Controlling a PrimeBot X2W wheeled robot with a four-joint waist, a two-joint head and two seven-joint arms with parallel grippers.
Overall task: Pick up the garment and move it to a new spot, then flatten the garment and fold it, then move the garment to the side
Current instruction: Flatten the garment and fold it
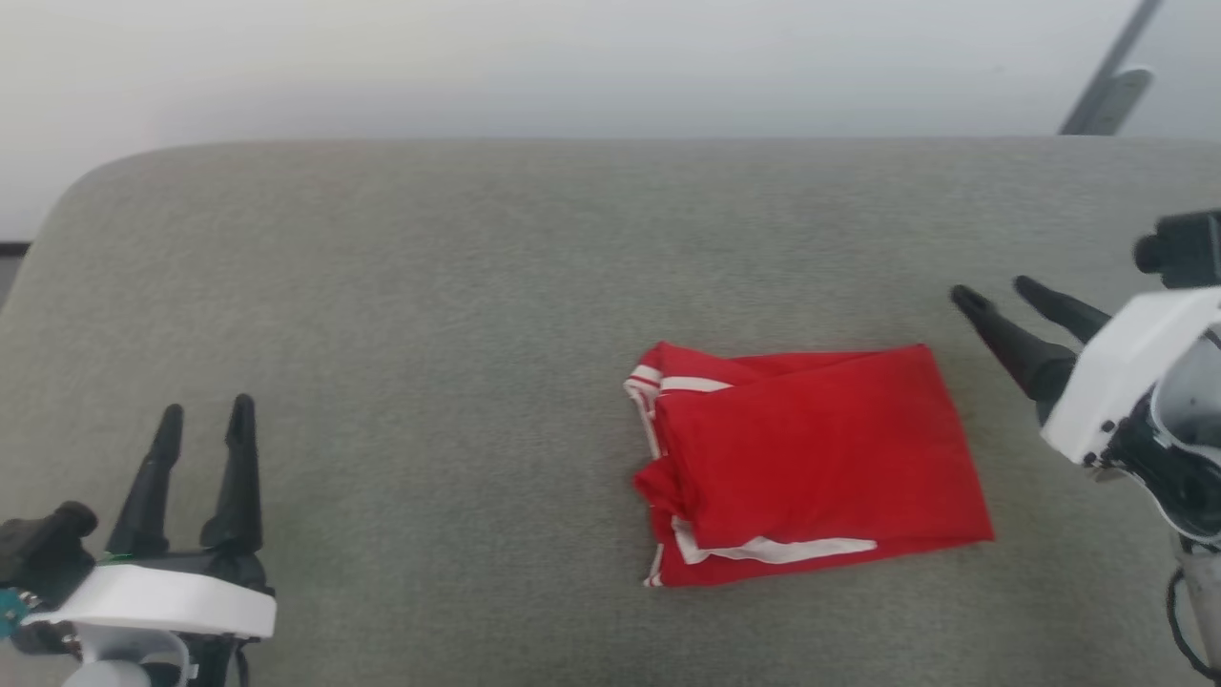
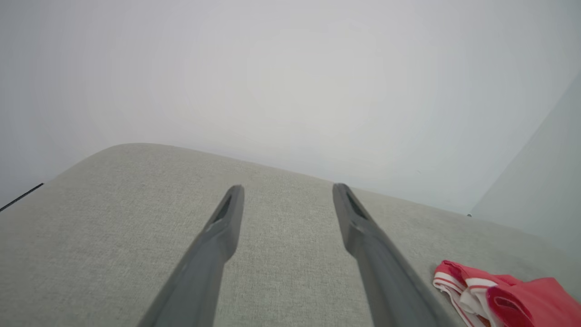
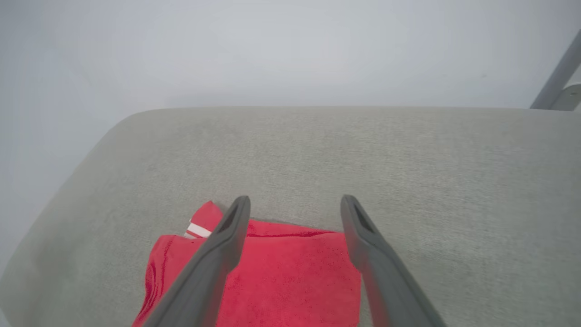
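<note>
The garment (image 1: 811,463) lies folded into a red rectangle on the grey cushion, right of centre, with white and striped trim showing at its left and front edges. Its lettering is hidden. My right gripper (image 1: 997,293) is open just off the garment's far right corner, fingers pointing left, holding nothing. In the right wrist view the open gripper (image 3: 295,202) hangs above the garment (image 3: 290,281). My left gripper (image 1: 205,412) stands open at the lower left, far from the cloth. Beside that open gripper (image 2: 288,190), the left wrist view catches the garment's (image 2: 508,290) striped end at the lower right.
The grey upholstered cushion (image 1: 429,286) has a rounded far left corner and a pale wall behind it. A grey metal bar (image 1: 1111,72) leans at the top right, beyond the cushion's back edge.
</note>
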